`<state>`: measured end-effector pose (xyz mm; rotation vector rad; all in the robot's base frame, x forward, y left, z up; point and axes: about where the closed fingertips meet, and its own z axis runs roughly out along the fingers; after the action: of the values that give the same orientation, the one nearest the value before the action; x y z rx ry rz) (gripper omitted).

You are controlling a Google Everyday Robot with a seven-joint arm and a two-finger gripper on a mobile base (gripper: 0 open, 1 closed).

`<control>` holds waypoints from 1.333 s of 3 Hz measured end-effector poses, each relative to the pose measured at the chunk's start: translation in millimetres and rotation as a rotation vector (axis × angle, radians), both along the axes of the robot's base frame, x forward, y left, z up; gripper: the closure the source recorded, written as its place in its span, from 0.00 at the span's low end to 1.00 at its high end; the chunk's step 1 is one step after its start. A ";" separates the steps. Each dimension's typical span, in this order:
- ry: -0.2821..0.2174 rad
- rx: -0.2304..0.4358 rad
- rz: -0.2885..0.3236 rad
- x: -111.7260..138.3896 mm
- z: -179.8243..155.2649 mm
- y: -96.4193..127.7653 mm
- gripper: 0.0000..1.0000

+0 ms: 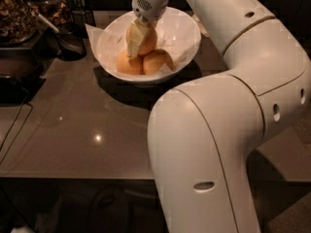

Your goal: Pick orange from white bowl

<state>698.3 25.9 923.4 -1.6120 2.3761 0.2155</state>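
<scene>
The white bowl (pixel 187 45) stands at the back of the brown table and holds three oranges. The largest orange (pixel 147 40) sits on top of two paler ones (pixel 127 63) (pixel 158 61). My gripper (pixel 140 43) reaches down into the bowl from above and is closing on the top orange. One pale finger (pixel 135 39) lies against the orange's left face; the other finger is hidden behind the fruit. The orange still touches or sits just above the two lower ones.
My large white arm (pixel 218 130) fills the right half of the view. A dark tray with nuts (pixel 17 13) and a dark scoop (pixel 68 42) stand at the back left. A cable (pixel 14 125) runs over the table's left edge.
</scene>
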 end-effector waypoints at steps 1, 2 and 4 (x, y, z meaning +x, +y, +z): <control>0.000 0.000 -0.001 0.1 0.8 -0.1 0.89; 0.000 0.001 0.000 0.0 3.2 -0.1 1.00; -0.136 0.293 0.105 -48.3 58.0 -32.3 1.00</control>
<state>650.0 -6.5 981.4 -1.5582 2.0515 0.4373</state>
